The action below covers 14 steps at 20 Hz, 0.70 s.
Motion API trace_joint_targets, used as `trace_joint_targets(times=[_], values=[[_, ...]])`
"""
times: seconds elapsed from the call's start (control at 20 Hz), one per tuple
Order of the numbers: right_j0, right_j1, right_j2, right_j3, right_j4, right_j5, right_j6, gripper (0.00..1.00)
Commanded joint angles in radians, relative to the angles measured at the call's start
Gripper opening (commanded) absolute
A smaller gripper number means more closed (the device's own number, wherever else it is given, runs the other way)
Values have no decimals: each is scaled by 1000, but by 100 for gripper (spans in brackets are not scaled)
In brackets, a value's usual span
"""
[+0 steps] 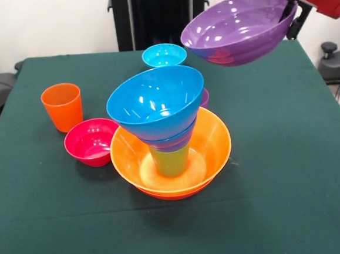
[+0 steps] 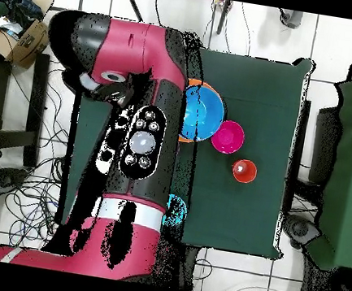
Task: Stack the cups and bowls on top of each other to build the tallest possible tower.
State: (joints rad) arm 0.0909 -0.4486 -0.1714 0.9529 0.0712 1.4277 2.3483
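Front view shows the end effector (image 1: 290, 13) gripping the rim of the purple bowl (image 1: 239, 27), tilted in the air above the counter (image 1: 291, 170), right of the tower (image 1: 167, 133).

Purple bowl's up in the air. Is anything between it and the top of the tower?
Nothing visible. The purple bowl hangs up and to the right of the blue bowl topping the tower in the front view, with open air between them. The cyan bowl sits lower, behind.

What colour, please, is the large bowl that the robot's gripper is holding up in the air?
Purple: the large glossy purple plastic bowl shows best in the front view.
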Motion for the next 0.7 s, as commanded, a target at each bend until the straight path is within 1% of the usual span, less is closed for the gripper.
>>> trace_joint_targets(times=[0.05, 0.1, 0.25, 0.45, 0.6, 0.65, 0.7], values=[[-66, 20, 142, 23, -94, 17, -326, 0], [-80, 20, 146, 23, -103, 13, -354, 0], [-115, 18, 154, 1, -139, 46, -408, 0], [-144, 4, 165, -11, -167, 79, -448, 0], [-163, 2, 176, 3, -176, 57, -457, 0], [-172, 35, 185, -23, -183, 45, -457, 0], [-178, 40, 189, -20, -185, 32, -459, 0]])
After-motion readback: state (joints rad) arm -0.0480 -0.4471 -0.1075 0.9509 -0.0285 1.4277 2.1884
